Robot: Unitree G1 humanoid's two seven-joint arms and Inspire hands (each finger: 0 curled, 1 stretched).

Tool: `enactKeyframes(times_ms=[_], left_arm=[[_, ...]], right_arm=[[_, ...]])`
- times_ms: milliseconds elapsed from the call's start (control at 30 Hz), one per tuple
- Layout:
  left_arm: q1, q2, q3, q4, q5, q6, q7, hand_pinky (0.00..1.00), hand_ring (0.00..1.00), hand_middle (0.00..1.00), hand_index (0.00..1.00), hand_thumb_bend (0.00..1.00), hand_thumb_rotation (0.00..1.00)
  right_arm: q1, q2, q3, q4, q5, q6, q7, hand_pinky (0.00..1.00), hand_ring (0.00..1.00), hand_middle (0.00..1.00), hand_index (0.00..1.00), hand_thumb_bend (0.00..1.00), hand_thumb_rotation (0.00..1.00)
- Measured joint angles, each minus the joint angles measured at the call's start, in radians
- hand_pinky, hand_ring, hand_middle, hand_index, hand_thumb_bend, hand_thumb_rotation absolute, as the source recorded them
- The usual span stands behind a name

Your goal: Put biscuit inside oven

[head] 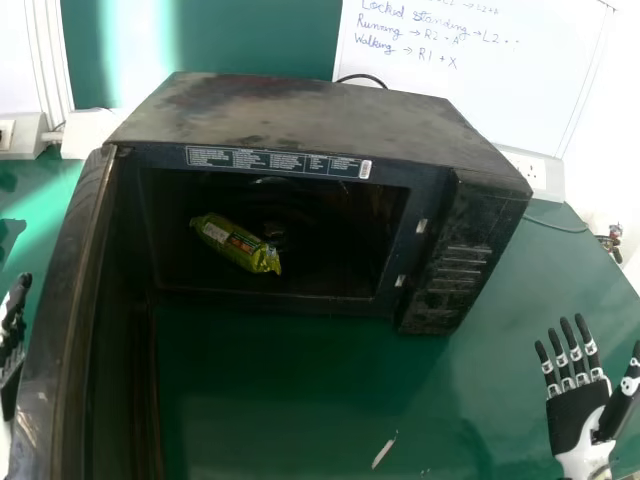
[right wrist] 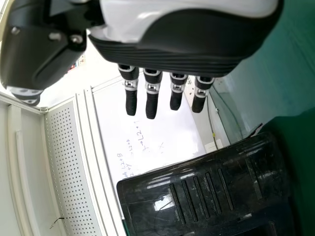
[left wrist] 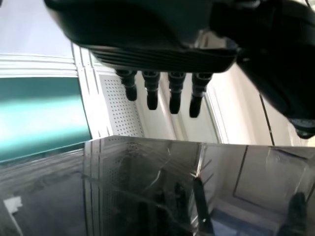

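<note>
Biscuit packet (head: 236, 245) lies inside the oven (head: 320, 115); placing looks done.
The 1 likely step left is shutting the open door (head: 50, 350), a steady inward push that should spare the hinge; the left hand (head: 10, 340) is just beyond the door, fingers straight, the packet across from them past the panel; the right hand (head: 574, 420) is spread wide, holding 0 things, well apart from the packet.

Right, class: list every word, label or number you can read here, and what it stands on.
"Locked Standing → L2 +", whiteboard; its end is unclear.
"Running → R2 + A", whiteboard.
"Walking → R1 + X", whiteboard.
Top whiteboard line: cut off.
Strip label on the oven: too small to read.
Biscuit packet: too small to read.
</note>
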Motion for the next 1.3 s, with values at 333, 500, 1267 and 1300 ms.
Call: enactKeyframes(times_ms=[333, 500, 1267, 1300], left_arm=[[0.021, -0.016, 0.018, -0.023, 0.121, -0.002, 0.036, 1.0, 1.0, 1.0, 0.94, 0.74, 0.84], [0.019, -0.024, 0.071, -0.025, 0.214, -0.004, 0.039, 1.0, 1.0, 1.0, 0.98, 0.86, 0.99], [-0.044, 0.047, 0.157, -0.044, 0.635, -0.007, 0.255, 1.0, 0.98, 1.0, 0.95, 0.92, 0.84], [-0.044, 0.054, 0.149, -0.043, 0.641, -0.007, 0.274, 1.0, 0.98, 1.0, 0.94, 0.92, 0.82]], right_arm=[[-0.001, 0.0, -0.002, 0.008, 0.038, 0.021, 0.0, 1.0, 0.97, 0.95, 0.95, 0.92, 0.96], [0.0, 0.0, -0.002, 0.008, 0.046, 0.025, -0.001, 1.0, 0.97, 0.95, 0.96, 0.92, 0.95], [0.0, 0.004, 0.001, 0.008, 0.135, 0.078, 0.0, 1.0, 1.0, 1.0, 0.99, 0.89, 0.93], [0.0, 0.004, 0.001, 0.008, 0.135, 0.078, 0.0, 1.0, 1.0, 1.0, 1.0, 0.89, 0.93]])
